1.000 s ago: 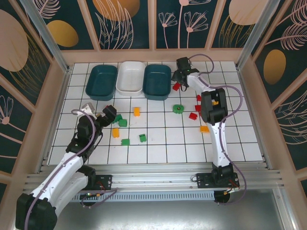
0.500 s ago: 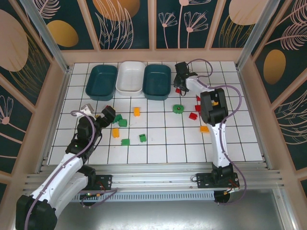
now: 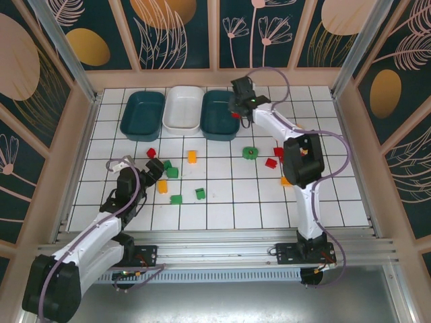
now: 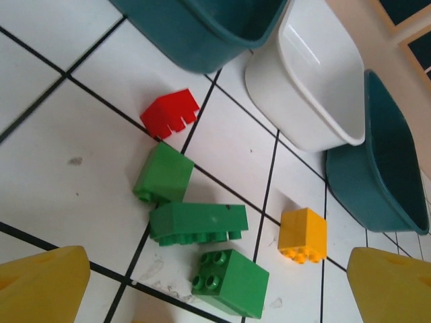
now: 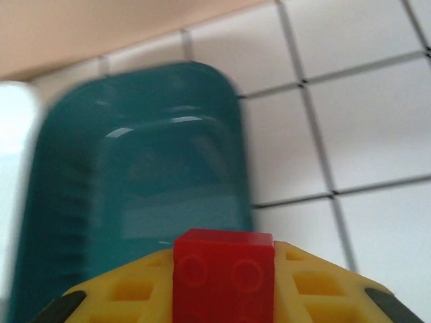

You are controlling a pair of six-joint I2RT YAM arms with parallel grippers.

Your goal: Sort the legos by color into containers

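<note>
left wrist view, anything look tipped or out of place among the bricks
Nothing damaged or spilled. The long green brick and the yellow brick lie on their sides, studs facing sideways, loose on the tiles. The white tub sits upright.

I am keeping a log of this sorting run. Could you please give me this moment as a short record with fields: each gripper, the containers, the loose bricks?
right gripper: shut on a red brick, at the right teal tub
left gripper: open, low over the tiles, near three green bricks
containers: left teal tub, white tub and right teal tub in a row at the far side; no brick visible inside
loose bricks: red, green and orange-yellow, scattered on the table
</note>
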